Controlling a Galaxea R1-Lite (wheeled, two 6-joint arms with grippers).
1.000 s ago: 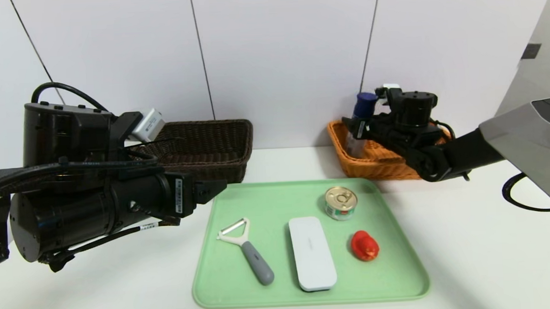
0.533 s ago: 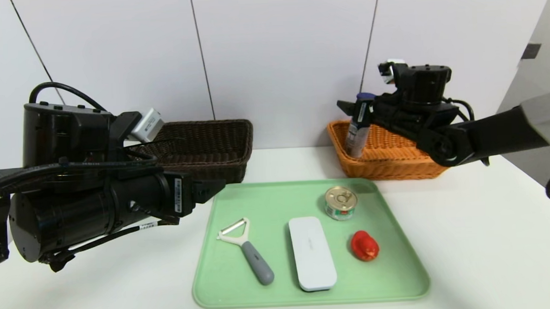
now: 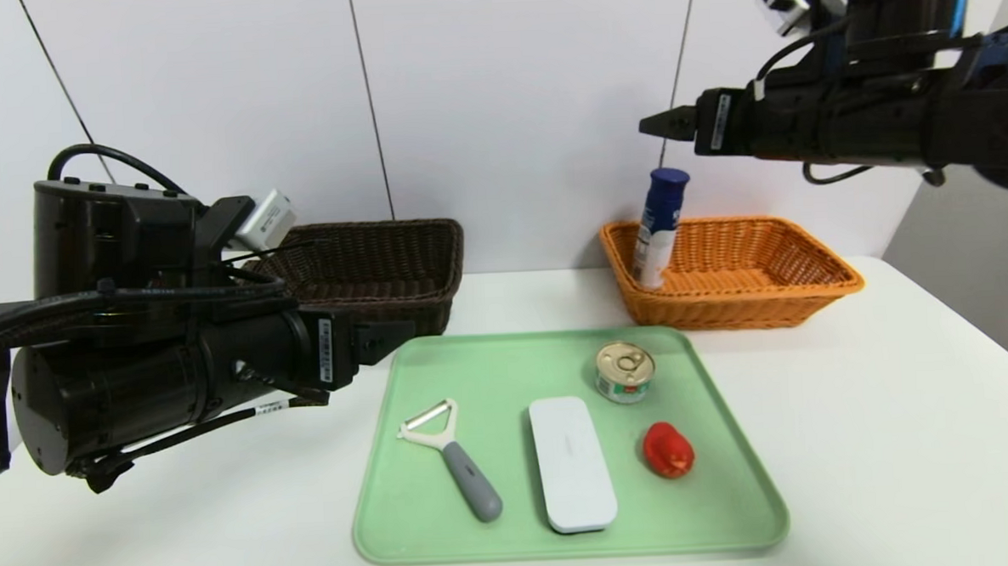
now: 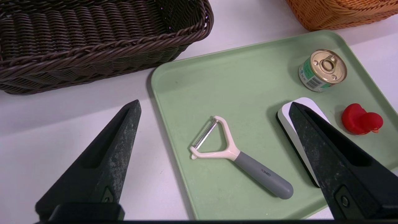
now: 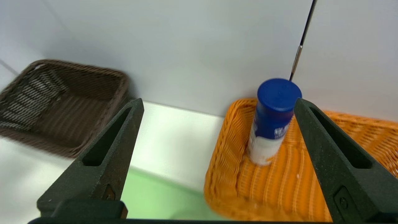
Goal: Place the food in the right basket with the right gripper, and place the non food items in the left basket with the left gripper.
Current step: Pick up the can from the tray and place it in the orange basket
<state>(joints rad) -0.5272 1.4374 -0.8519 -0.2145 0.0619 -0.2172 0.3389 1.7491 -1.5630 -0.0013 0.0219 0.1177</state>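
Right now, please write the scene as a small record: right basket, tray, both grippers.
right basket: blue-capped bottle stands inside, leaning slightly
tray: Y-shaped peeler, white oblong case, pull-ring tin, red lumpy object
right gripper: raised above right basket, jaws open, empty
left gripper: over tray's left edge, jaws open, empty

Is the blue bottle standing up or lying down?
Standing up: the bottle has its blue cap on top, base in the orange basket.

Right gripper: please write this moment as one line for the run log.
right gripper: open, above orange basket | bottle: standing inside | left gripper: open, beside tray
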